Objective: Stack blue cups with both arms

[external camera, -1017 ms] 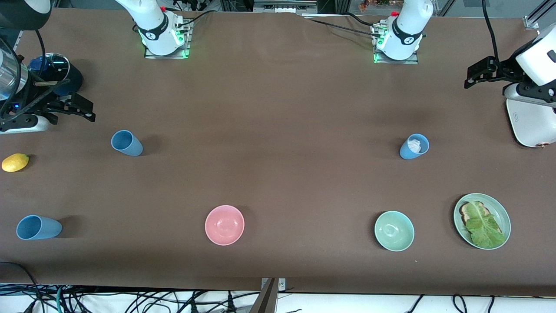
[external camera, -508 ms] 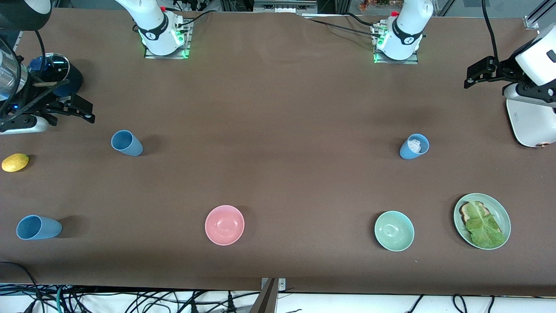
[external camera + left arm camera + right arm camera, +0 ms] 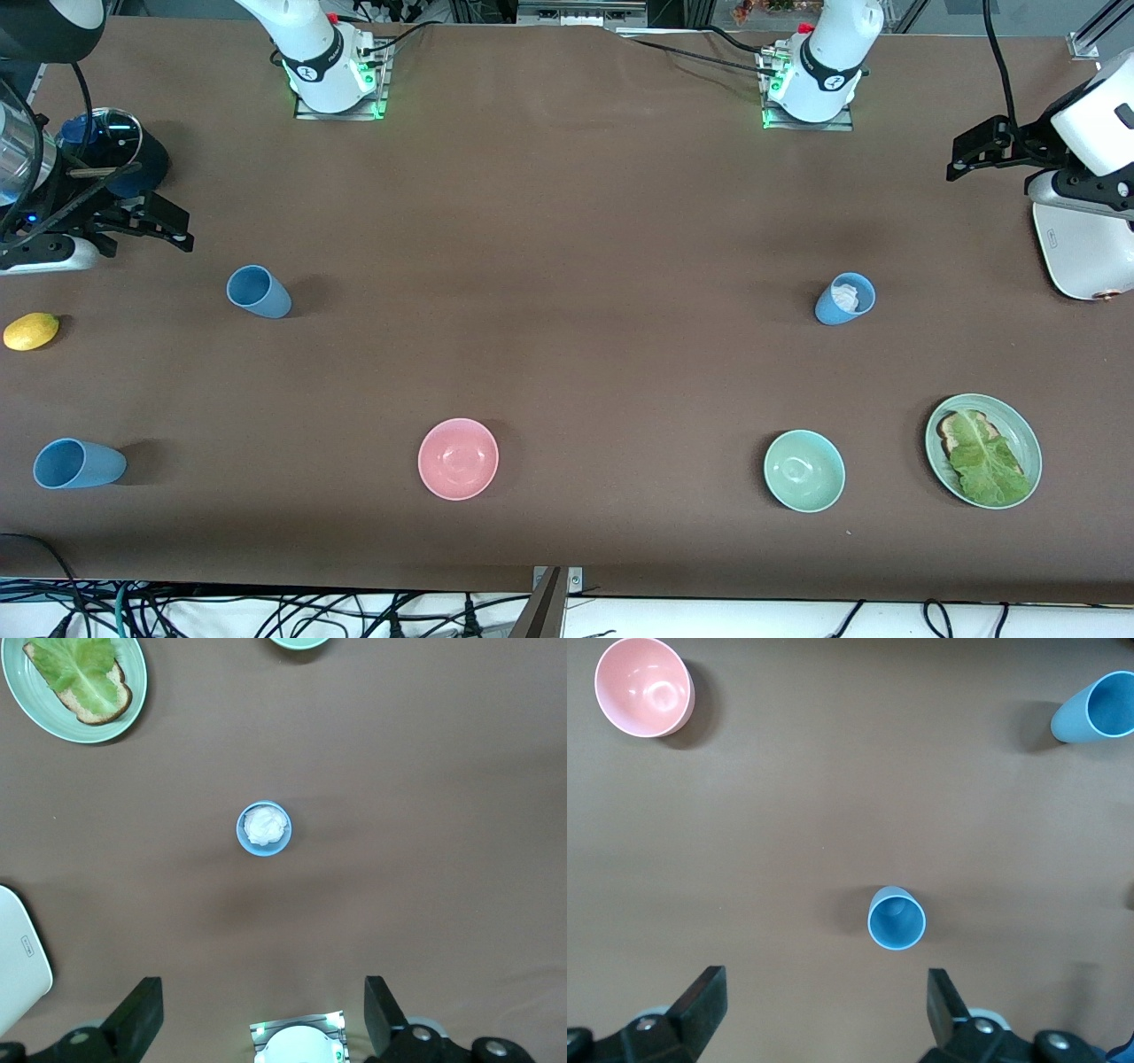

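Three light-blue cups stand apart on the brown table. One cup [image 3: 259, 291] [image 3: 897, 918] is toward the right arm's end, and a second cup [image 3: 78, 463] [image 3: 1099, 718] stands nearer the front camera at that same end. The third cup [image 3: 844, 299] [image 3: 264, 827], toward the left arm's end, has something white inside. My right gripper [image 3: 146, 208] [image 3: 827, 992] hangs open and empty high over the table beside the saucepan. My left gripper [image 3: 966, 155] [image 3: 262, 992] is also open and empty, up in the air next to the white appliance.
A dark-blue saucepan [image 3: 111, 151] with a glass lid and a lemon [image 3: 31, 330] lie at the right arm's end. A pink bowl [image 3: 458, 458], a green bowl [image 3: 803, 470] and a green plate [image 3: 1019, 425] with toast and lettuce sit near the front edge. A white appliance [image 3: 1081, 252] is at the left arm's end.
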You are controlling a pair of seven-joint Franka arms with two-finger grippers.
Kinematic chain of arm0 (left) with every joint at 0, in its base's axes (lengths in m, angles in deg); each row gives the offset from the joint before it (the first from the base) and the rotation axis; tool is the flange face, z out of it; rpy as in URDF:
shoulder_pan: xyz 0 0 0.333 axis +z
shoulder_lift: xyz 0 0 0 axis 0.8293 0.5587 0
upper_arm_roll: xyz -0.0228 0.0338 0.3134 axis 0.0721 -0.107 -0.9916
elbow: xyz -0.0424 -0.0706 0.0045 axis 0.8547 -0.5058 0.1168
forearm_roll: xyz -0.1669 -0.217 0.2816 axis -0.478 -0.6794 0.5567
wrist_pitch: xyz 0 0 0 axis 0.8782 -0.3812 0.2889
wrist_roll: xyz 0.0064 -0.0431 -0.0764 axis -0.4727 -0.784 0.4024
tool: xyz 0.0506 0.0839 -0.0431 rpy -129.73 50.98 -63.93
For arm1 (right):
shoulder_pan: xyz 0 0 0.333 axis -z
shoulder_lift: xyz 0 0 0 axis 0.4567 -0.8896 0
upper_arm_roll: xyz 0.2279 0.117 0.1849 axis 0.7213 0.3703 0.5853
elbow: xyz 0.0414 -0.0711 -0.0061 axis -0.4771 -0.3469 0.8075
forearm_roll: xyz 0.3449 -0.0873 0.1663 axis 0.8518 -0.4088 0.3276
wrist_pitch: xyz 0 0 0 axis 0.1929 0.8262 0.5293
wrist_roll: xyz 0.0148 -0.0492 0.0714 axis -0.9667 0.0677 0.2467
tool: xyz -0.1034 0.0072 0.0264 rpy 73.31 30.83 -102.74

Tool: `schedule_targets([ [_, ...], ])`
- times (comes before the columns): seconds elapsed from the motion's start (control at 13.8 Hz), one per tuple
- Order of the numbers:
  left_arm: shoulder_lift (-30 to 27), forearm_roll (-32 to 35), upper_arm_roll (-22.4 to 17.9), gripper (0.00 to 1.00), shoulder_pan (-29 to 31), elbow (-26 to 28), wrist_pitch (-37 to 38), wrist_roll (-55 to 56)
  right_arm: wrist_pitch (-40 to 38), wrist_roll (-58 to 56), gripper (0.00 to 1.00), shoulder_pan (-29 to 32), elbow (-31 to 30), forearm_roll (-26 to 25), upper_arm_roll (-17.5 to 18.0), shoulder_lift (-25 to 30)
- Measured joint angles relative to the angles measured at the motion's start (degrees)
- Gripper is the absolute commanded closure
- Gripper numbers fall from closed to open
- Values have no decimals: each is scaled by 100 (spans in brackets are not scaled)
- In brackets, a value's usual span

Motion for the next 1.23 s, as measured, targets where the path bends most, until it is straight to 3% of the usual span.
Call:
schedule_targets([
  [0.51,85,150,-373,0,30,123,-194,-460,10,0,0,0,0,0,0,0],
  [1.23,159,175,-450,0,33,2148,-2499,-593,17,0,0,1,-1,0,-1,0],
])
